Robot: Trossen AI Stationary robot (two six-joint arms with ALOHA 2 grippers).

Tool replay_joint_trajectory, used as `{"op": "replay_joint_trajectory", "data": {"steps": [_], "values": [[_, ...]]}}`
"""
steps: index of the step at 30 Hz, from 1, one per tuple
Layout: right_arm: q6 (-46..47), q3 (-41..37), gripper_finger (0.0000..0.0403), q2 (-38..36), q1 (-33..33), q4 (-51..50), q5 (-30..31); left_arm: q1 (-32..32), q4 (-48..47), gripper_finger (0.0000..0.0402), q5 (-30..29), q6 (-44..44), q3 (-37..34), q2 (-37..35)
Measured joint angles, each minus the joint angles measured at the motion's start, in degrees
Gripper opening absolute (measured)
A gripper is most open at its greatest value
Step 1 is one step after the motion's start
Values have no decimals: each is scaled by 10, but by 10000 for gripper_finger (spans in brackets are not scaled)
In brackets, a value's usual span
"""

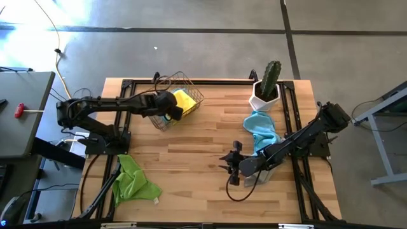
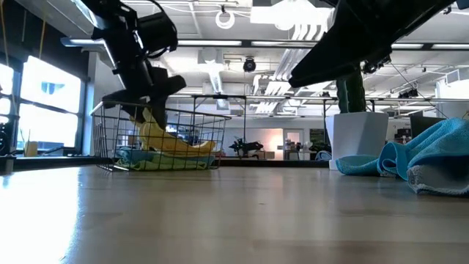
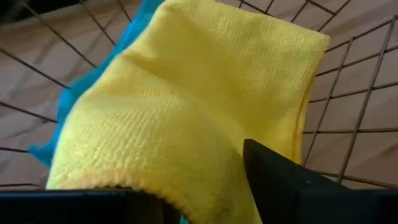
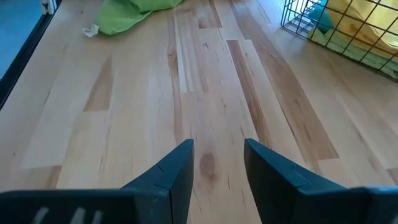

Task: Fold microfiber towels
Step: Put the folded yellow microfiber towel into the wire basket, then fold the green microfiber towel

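Reaching into the wire basket (image 1: pixel 166 102) near the far left part of the table (image 1: pixel 191 159), the left gripper (image 1: pixel 175 112) hangs over the yellow towel (image 1: pixel 185 100) that lies folded on top of the basket's contents. In the left wrist view the gripper's dark fingers (image 3: pixel 280 180) sit right against the yellow cloth, which fills the gap between them; whether they pinch it or merely rest on it cannot be told. A light blue towel (image 3: pixel 65 102) shows beneath the yellow one, and the low view shows a green layer (image 2: pixel 157 163) at the basket's bottom.

The right gripper (image 1: pixel 230 166) hovers above bare wood toward the near right part of the table, its fingers (image 4: pixel 177 171) parted with a clear gap between them and holding nothing.

A second light blue towel (image 1: pixel 262 130) lies crumpled along the right side of the table, just in front of the white pot (image 1: pixel 263 97) that holds a cactus (image 1: pixel 271 77) at the far right edge. Part of this towel passes under the right arm. A lime green towel (image 1: pixel 132 181) lies bunched at the near left corner, well apart from both grippers, with a small white tag (image 1: pixel 156 201) at its near edge.
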Motion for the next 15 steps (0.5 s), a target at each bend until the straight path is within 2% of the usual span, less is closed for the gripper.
{"op": "replay_joint_trajectory", "data": {"steps": [7,11,15], "values": [[0,0,134,0,0,-2,-2,9,-227,148,-62,42,115,0],[-1,0,134,0,0,-2,-2,5,-337,146,-57,50,171,0],[-1,0,134,-6,0,-20,-1,-15,-385,145,-38,51,195,0]]}}
